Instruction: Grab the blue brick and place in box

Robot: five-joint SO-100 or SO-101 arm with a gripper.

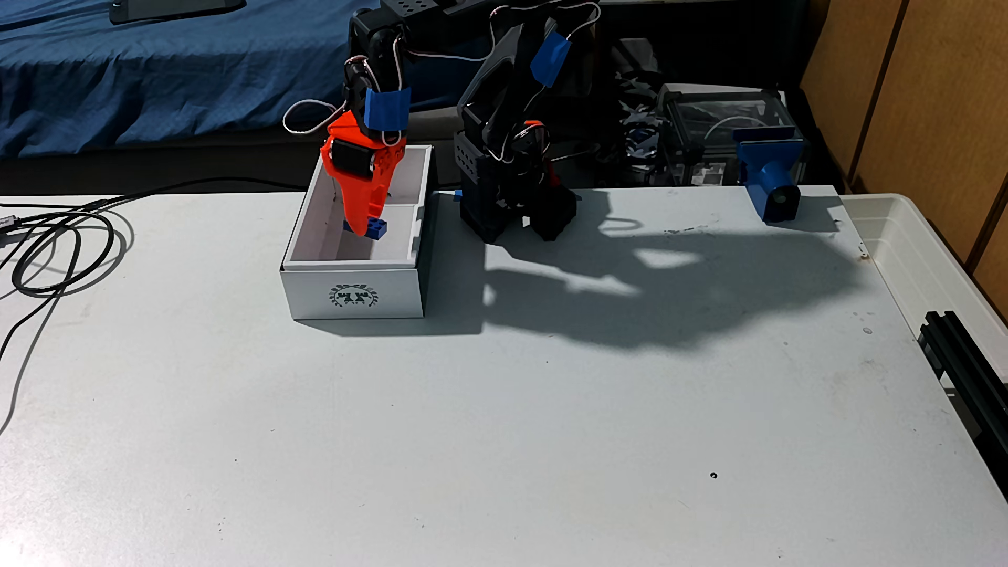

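Nearest to us in the fixed view stretches the bare pale table (491, 436), scuffed and speckled, with a small dark dot toward its right side. Further back on the left we see a loop of black cable (60, 251) lying on the tabletop. Beyond the middle stands the box (354, 291), a white cardboard one with a dark laurel-wreath emblem (353, 296) on the short side that faces us; its open top shows a pale interior partly in shadow. We see the orange gripper (364, 228) pointing down into the open box, its tips below the rim line, pinching the blue brick (376, 228). The brick sits at the very tips, sticking out to the right of the orange fingers with its studs up, inside the box opening; whether it touches the box floor we cannot tell. The black arm (507, 136) rises from its base (513, 207) just right of the box and casts a broad shadow across the table. At the far right edge of the table we see a blue bracket with a black round hole (772, 177), and beside it a translucent white plastic tub (927, 245).
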